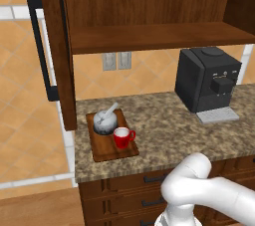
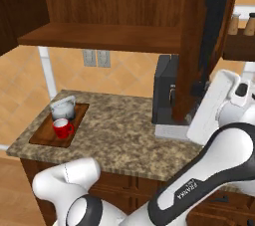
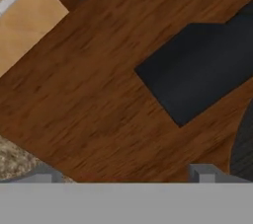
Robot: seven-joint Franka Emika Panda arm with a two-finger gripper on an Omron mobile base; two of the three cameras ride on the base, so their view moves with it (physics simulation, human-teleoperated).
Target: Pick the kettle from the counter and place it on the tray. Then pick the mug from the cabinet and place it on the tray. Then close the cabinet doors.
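The jaws (image 3: 123,176) stand spread wide and empty against the right cabinet door (image 2: 196,46). Kettle (image 1: 105,120) and mug (image 1: 121,137) sit on the tray (image 1: 107,154). A glancing push could slip off, leaving both doors open.

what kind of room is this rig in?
A rendered kitchen, it seems: speckled granite counter over wooden drawers, an open wall cabinet above, and a black coffee machine beside a tray with kettle and mug.

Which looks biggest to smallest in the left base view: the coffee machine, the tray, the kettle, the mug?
1. coffee machine
2. tray
3. kettle
4. mug, only slightly smaller than the kettle
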